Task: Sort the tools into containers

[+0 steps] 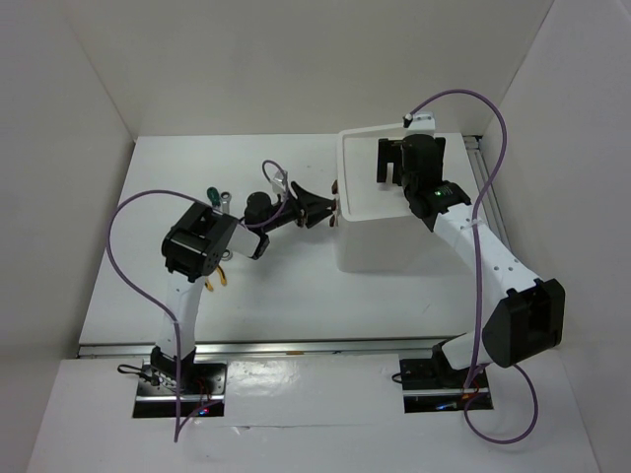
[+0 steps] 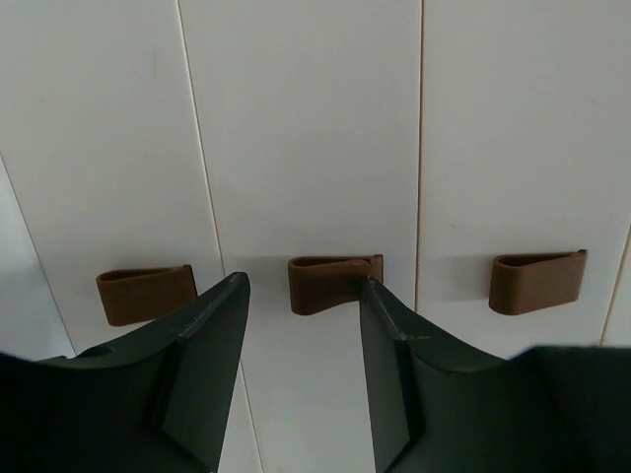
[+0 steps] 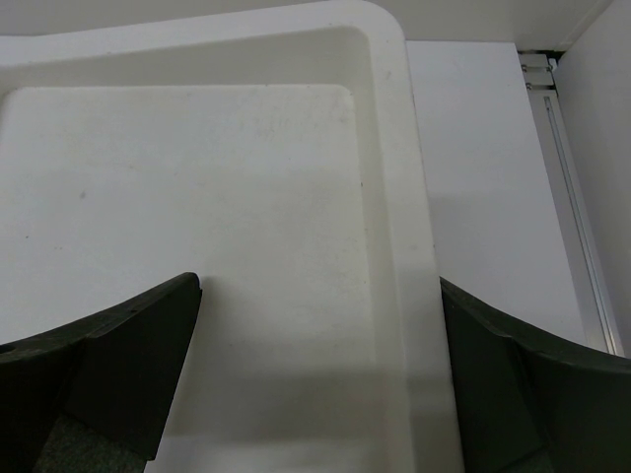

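The white box unit [image 1: 386, 239] stands right of centre, with its rimmed top tray [image 1: 357, 202]. My left gripper [image 1: 330, 209] is open at the box's left face. In the left wrist view its jaws [image 2: 304, 286] straddle the middle brown knob [image 2: 330, 284] of three white drawers [image 2: 306, 148], and the right fingertip [image 2: 375, 305] touches the knob's end. My right gripper [image 1: 409, 163] hangs open and empty over the tray [image 3: 394, 148]. A green-handled screwdriver [image 1: 210, 194], a silver wrench [image 1: 226, 200] and yellow-orange pliers [image 1: 220, 279] lie on the table at the left.
Two more brown knobs [image 2: 145, 294] [image 2: 537, 281] flank the middle one. The other end of the silver wrench [image 1: 279, 181] lies behind the left arm's wrist. White walls enclose the table on three sides. A metal rail [image 1: 483, 187] runs along the table's right edge.
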Tool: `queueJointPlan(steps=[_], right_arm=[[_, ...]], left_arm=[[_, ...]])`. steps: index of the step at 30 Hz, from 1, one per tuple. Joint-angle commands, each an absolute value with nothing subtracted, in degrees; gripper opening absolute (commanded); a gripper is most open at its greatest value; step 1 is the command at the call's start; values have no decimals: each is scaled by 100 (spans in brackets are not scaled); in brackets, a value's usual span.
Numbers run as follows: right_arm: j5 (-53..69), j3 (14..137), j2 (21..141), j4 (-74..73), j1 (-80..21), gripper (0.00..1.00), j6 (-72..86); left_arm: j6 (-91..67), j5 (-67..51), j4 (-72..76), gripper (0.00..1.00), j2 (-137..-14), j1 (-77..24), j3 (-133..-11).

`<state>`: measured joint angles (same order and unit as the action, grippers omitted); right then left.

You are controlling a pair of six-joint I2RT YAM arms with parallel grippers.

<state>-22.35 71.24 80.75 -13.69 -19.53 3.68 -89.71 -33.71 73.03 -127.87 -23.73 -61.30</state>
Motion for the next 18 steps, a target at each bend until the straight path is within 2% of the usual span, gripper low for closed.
queueJointPlan(steps=[1,4,6,8,9,11,18], right_arm=[[-1802,6706,8517,-2646,-2092,100,949],[-1802,6706,8569,-2646,-2092,100,949],[-1802,6706,8569,-2646,-2092,100,949],[-1802,6706,8569,-2646,-2092,100,949],[-1802,6706,8569,-2646,-2092,100,949],[-1802,6706,8569,-2646,-2092,100,949],[-1802,6706,8622,-2646,-2092,100,949]], left_arm=[[-9044,-3340,8428,59,-12998,-2417,-6486],[-9114,-3340,8429,51,-13052,-2470,-6548],[-9114,-3340,8429,37,-13052,-2470,-6548],[-9219,-3340,8604,27,-13052,-2470,-6548],[-9272,-3340,8657,15,-13052,-2470,-6487],[-9325,-3340,8728,1,-13052,-2470,-6365],[-9088,-3393,8788,0,-12490,-2075,-5486]])
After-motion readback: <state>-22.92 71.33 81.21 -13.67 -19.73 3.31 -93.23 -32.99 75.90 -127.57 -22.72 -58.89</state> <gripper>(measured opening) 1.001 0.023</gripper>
